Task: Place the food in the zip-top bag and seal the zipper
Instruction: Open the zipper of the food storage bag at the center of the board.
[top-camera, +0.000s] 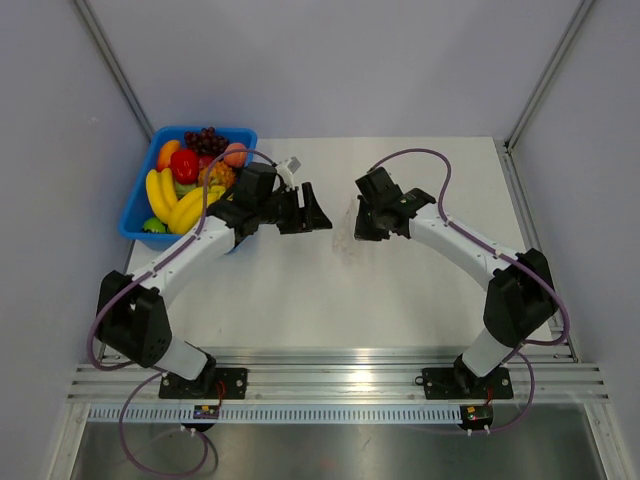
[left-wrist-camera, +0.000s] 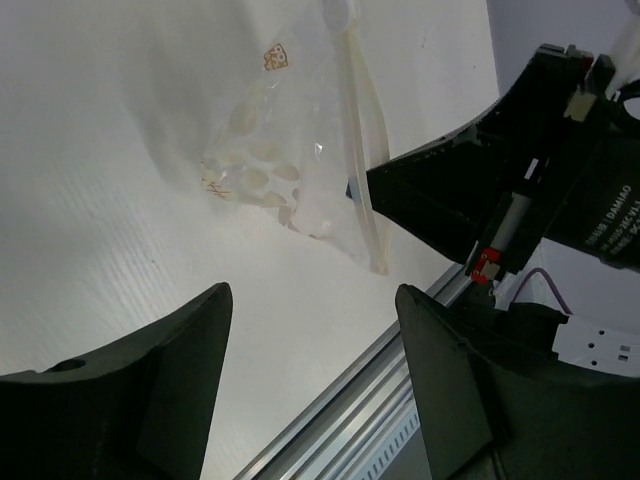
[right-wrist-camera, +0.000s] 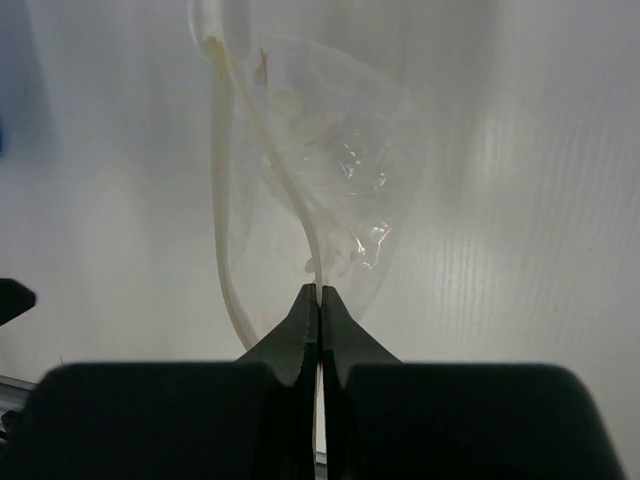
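The zip-top bag (top-camera: 346, 238) is a see-through pouch between my two grippers at mid-table. My right gripper (right-wrist-camera: 319, 292) is shut on one lip of the zipper (right-wrist-camera: 290, 190), and the other lip (right-wrist-camera: 224, 210) bows away, so the mouth gapes. The bag (left-wrist-camera: 285, 165) shows in the left wrist view with its zipper strip (left-wrist-camera: 364, 150) beside the right gripper (left-wrist-camera: 430, 195). My left gripper (left-wrist-camera: 315, 292) is open with nothing between its fingers, just left of the bag (top-camera: 318, 216). The food, a small orange-red peach (top-camera: 235, 154), lies in the blue bin.
The blue bin (top-camera: 137, 205) stands at the back left, holding yellow bananas (top-camera: 170, 200), dark grapes (top-camera: 208, 139) and other fruit. An aluminium rail (top-camera: 330, 380) runs along the near table edge. Grey walls close in the left, right and back.
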